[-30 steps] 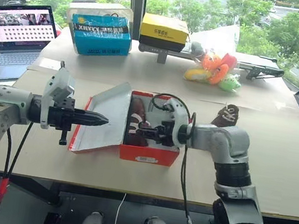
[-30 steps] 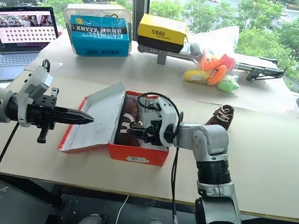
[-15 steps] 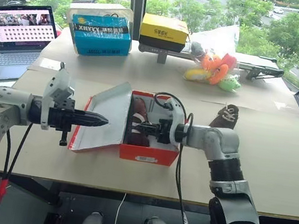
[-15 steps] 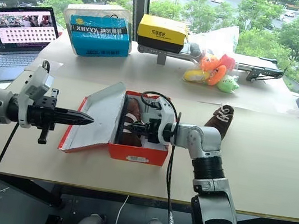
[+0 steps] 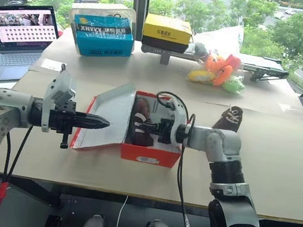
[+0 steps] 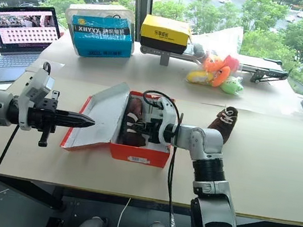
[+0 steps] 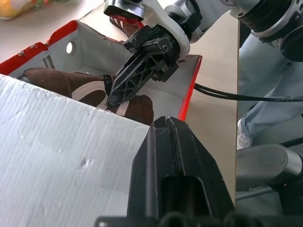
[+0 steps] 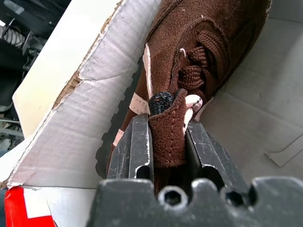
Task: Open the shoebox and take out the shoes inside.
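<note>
Right hand [image 8: 168, 142] now clamped on shoe [image 8: 199, 52]

Two brown shoes [image 5: 139, 124], three boxes [image 5: 152, 142], one laptop [image 5: 17, 35].

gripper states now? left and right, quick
Left gripper: shut, empty, held beside the open lid.
Right gripper: shut on the shoe still in the shoebox, pinching its tongue.

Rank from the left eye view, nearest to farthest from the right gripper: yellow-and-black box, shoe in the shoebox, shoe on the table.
1. Shoe in the shoebox, clamped in the right gripper.
2. Shoe on the table, to the gripper's right.
3. Yellow-and-black box, at the table's far edge.
</note>
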